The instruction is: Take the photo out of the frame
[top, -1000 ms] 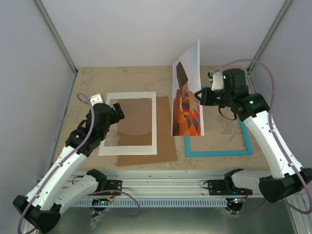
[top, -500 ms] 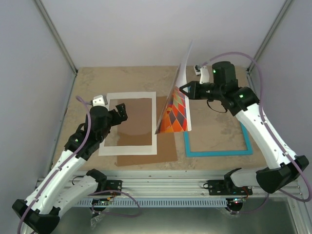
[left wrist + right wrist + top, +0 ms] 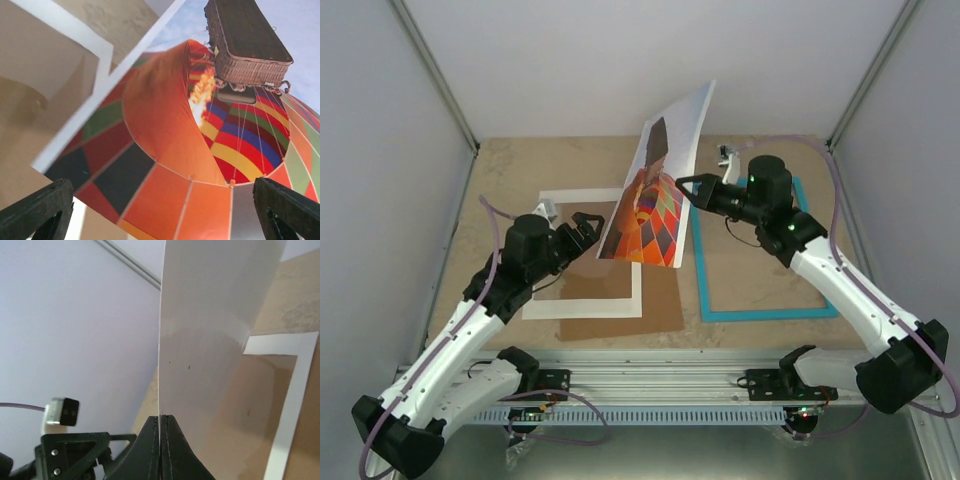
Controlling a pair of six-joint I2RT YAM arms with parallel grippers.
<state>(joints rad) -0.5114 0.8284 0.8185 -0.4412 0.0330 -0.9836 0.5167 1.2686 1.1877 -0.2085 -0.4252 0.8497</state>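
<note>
Swung toward nine o'clock, the right gripper (image 3: 681,185) pinches the glossy rectangular photo (image 3: 650,200) by its edge; the left gripper (image 3: 587,228) gapes wide at its eight o'clock.

I see a beige, stone-patterned tabletop (image 3: 510,165) boxed in by plain pale grey walls (image 3: 570,60), thin metal posts (image 3: 435,75) at its back corners, an aluminium rail (image 3: 650,375) along the near edge, under even light.

I can read no text, brand, number or sign in any view. The photo (image 3: 165,125) just ahead of my left end effector (image 3: 161,186) has a small pale tag under the basket, too small to read. Its white back, pinched in my right end effector (image 3: 163,417), shows only tiny specks.
</note>
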